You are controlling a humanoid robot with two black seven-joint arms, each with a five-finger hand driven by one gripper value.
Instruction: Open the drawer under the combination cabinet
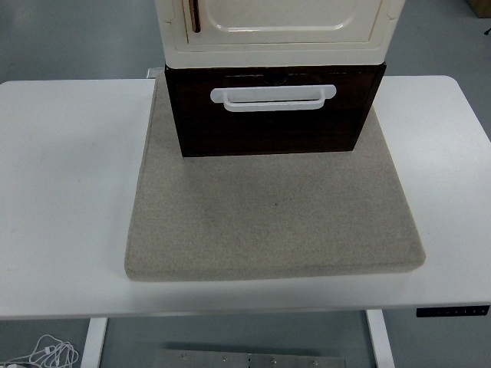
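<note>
A cream cabinet (276, 31) with a door and a brown vertical handle (194, 15) stands at the back of the table. Under it sits a dark brown drawer (272, 123), its front flush with the cabinet body. A white bar handle (272, 97) runs across the upper part of the drawer front. Neither of my hands shows in the head view.
The cabinet stands on a beige felt mat (272, 222) that covers the middle of the white table (61, 192). A control panel (453, 310) is set into the table's front edge at right. White cable (46, 354) lies on the floor below.
</note>
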